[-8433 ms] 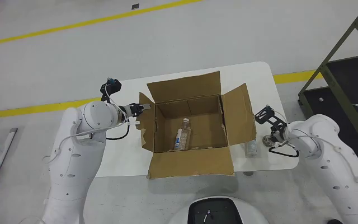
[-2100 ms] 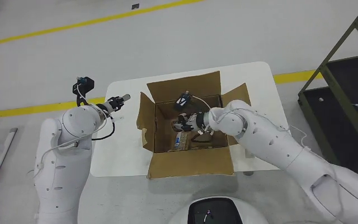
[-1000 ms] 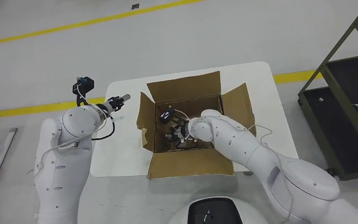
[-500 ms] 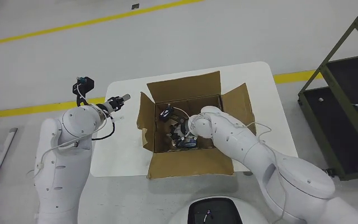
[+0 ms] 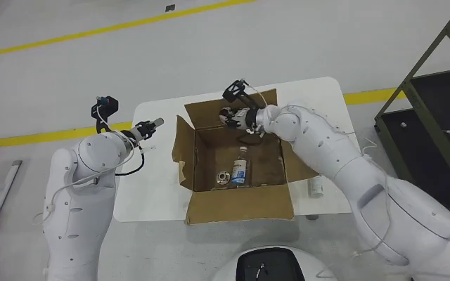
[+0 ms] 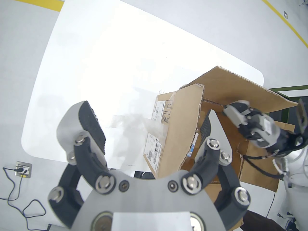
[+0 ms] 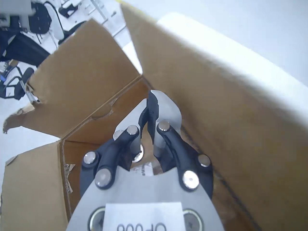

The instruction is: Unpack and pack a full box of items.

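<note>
Right pincer (image 5: 227,114) closed at box (image 5: 239,202) rim, bottle (image 5: 239,171) well apart

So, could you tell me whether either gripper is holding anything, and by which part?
Nothing is held: the left gripper is open and empty, and the right gripper is shut on nothing.

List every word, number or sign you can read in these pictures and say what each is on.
Little reads clearly.
Labels on the box: too small to read.
Bottle in the box: its print is too small to read.
Sticker behind the right gripper: cut off by the picture's edge, upside down, looks like "OP00" and a last digit that is unreadable.
</note>
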